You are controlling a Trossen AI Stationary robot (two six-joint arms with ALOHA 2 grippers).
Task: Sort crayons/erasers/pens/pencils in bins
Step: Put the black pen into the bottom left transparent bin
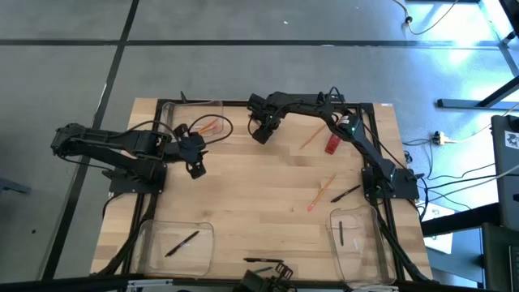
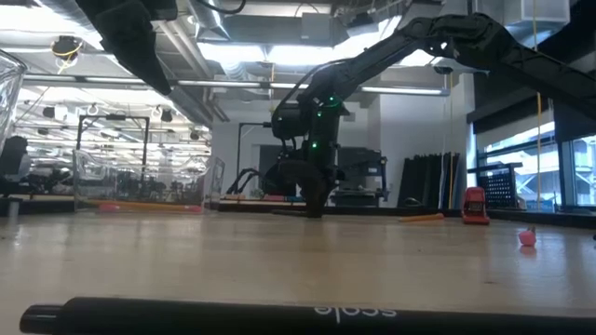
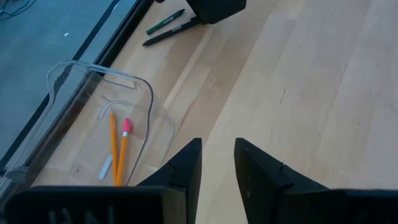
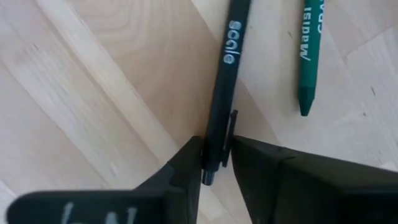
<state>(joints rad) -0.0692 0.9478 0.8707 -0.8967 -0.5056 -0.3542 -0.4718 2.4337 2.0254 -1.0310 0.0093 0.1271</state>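
At the table's far edge, the right gripper (image 4: pixel 214 163) fingers straddle a black pen (image 4: pixel 222 87) (green crayon (image 4: pixel 308 56) beside it)

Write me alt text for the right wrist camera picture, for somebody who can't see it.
The right gripper has its two dark fingers part open around the clip end of a black pen lying on the wooden table. A green crayon lies on the wood just beside the pen, not touching it.
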